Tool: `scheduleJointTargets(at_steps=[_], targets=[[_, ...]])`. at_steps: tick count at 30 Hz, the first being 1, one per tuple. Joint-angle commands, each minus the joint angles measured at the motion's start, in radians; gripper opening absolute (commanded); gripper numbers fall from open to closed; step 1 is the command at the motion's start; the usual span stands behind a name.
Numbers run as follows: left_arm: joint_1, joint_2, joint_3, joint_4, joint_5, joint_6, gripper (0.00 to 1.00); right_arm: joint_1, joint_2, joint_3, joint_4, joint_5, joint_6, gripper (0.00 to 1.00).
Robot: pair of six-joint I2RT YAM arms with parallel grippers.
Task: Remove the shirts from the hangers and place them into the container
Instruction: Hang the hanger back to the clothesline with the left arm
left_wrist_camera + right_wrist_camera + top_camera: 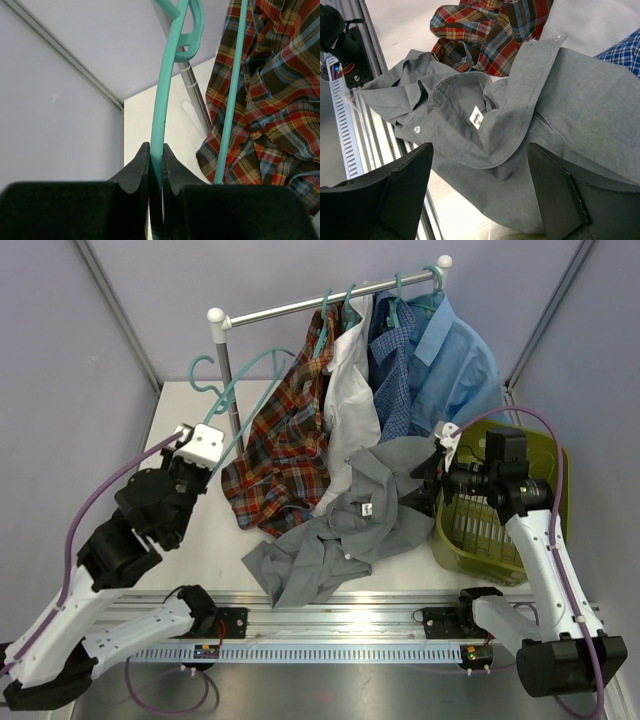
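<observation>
No legible text (grey shirt (580,115) tag (476,117) blurred).

From above and behind the arms, we look down and forward over the whole table (215,540), from the rail (320,302) by the far wall to the basket (460,540) on the right. On the left wrist we sit very close, looking along the left gripper (156,147) up a teal hanger (162,110) toward the wall. On the right wrist we look down, close over the grey shirt (570,115), past the right gripper (480,147). All three views share the plaid shirt (285,440); the overhead view also shows the hanger and the grey shirt.
</observation>
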Motion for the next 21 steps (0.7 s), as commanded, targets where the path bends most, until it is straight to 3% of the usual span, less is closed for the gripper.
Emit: scheduleJointTargets(at_steps=[1,7,10,21], targets=[[-0.003,0.080,0.011,0.198,-0.024,0.088,0.00,-0.045,-0.046,-0.082,0.161,-0.082,0.060,0.84],[-0.004,0.249,0.068,0.308,-0.168,0.207,0.00,-0.063,-0.084,-0.120,0.146,-0.090,0.034,0.84],[-0.003,0.329,0.065,0.441,-0.245,0.282,0.00,-0.065,-0.092,-0.123,0.128,-0.094,0.016,0.84],[-0.021,0.421,0.068,0.723,-0.362,0.416,0.00,-0.065,-0.072,-0.130,0.115,-0.070,0.000,0.84]])
